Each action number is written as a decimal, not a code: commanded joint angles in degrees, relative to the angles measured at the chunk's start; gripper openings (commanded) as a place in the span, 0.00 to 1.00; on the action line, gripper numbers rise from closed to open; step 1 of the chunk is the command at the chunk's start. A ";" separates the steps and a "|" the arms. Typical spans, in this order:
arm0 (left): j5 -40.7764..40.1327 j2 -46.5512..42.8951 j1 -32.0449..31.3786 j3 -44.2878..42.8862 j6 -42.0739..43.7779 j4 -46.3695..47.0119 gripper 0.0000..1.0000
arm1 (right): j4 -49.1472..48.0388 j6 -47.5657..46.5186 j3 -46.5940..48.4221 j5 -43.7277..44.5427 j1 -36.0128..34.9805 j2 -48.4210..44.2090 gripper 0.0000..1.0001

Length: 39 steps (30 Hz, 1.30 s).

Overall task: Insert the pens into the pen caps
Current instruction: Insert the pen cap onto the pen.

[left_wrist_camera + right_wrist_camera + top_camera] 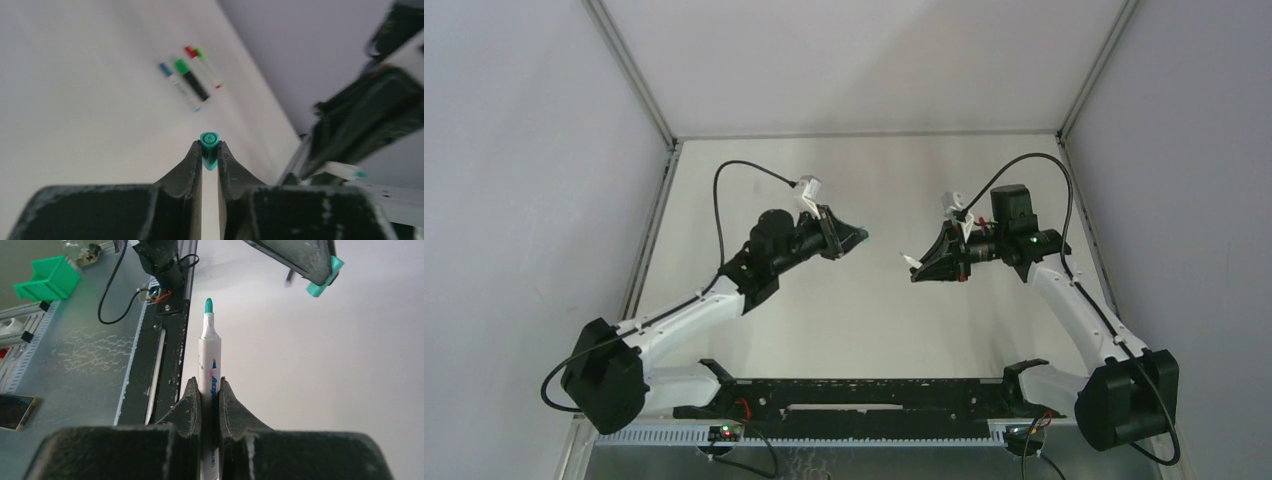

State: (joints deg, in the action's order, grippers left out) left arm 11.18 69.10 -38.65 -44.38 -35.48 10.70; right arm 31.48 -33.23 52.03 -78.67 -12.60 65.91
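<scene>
The right gripper [210, 386] is nearly shut, its jaws clamped on the middle of the barrel of a white pen [209, 347]. The teal nib points away from the wrist, uncapped. The left gripper [210, 151] is likewise almost closed, pinching a teal cap [209, 140] by its side walls with the open mouth facing outward. In the overhead view both arms hang above the table [844, 340], the two grippers facing each other with a gap between, so nib and cap are apart and not yet mated.

Handling, as a judgement:
- The pen looks light and stiff, with a smooth plastic barrel. It may twist or slide in the pads under end load, so a hold at mid-barrel, as here, gives reach for the nib and some resistance to push-back.
- The cap is tiny, light and hollow. A grip on its closed half keeps the mouth free.
- The nib looks like the delicate part. Approach should be in line, not sideways.

Four further pens [192, 80] lie side by side on the table, well apart from the grippers, all with coloured caps on.

Blue lettering runs along the held barrel, partly hidden by the gripper's fingers. It cannot be read with certainty.
</scene>
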 commanded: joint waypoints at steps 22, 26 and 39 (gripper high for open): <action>-7.98 7.35 -8.29 0.91 -24.92 32.77 0.00 | -22.25 28.39 -3.25 17.41 -2.63 -0.76 0.00; -7.98 7.66 -8.54 0.45 -24.82 32.21 0.00 | -22.34 28.70 -3.25 17.46 -2.63 -0.78 0.00; -7.83 9.44 -9.88 -1.08 -25.72 31.66 0.00 | -23.97 30.64 -3.82 18.98 -2.92 -0.69 0.00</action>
State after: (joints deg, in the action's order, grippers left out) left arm 3.66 77.76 -47.48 -41.63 -60.31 41.98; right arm 10.39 -4.27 48.66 -60.47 -15.05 65.91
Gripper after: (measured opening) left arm 0.153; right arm 0.117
